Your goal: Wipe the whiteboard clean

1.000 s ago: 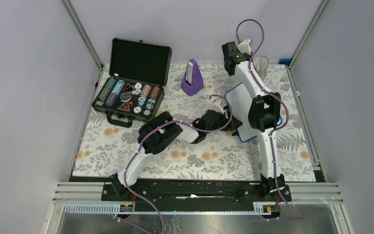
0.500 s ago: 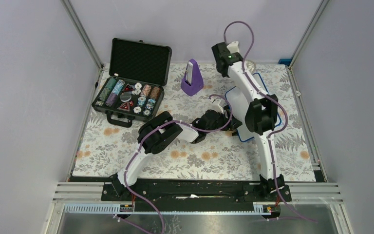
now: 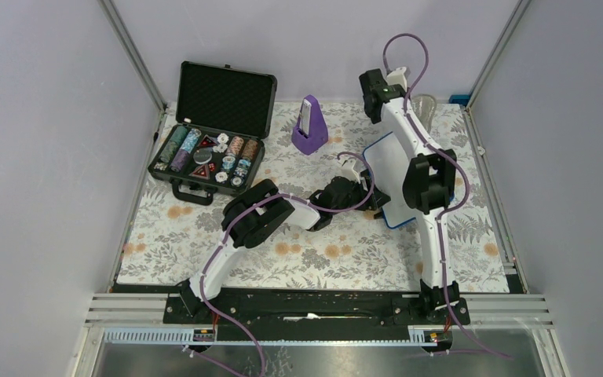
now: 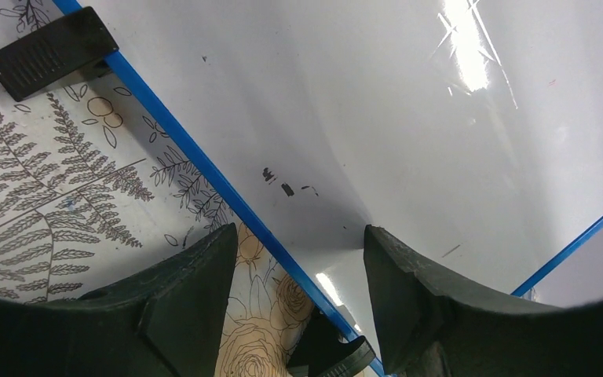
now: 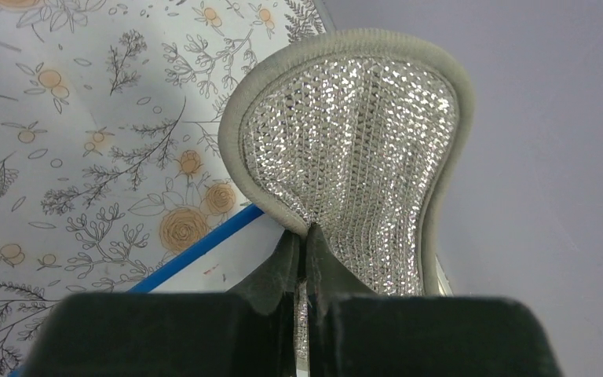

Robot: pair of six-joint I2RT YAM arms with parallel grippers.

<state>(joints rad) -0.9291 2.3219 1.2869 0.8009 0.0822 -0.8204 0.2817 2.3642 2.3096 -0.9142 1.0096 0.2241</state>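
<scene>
Right of centre in the top view, the whiteboard (image 3: 389,169) lay flat on the flowered tablecloth (image 3: 283,259), partly hidden under the right arm. At its lower left edge sat the left gripper (image 4: 298,243), fingers spread apart. The wrist view showed the board's blue rim running between them, one finger over the cloth and the other over the white surface, neither clamping anything. A few small dark specks marked the board near the rim, and a black clip (image 4: 51,51) sat on the rim at the upper left of that view.

Toward the upper right of the top view, the right gripper (image 5: 308,236) had its fingers pressed together, pinching a silvery mesh pad (image 5: 353,133) with a pale border, near the board's far corner.

An open black case (image 3: 228,82) of chips stood at the upper left, with a purple object (image 3: 309,126) between it and the board.
</scene>
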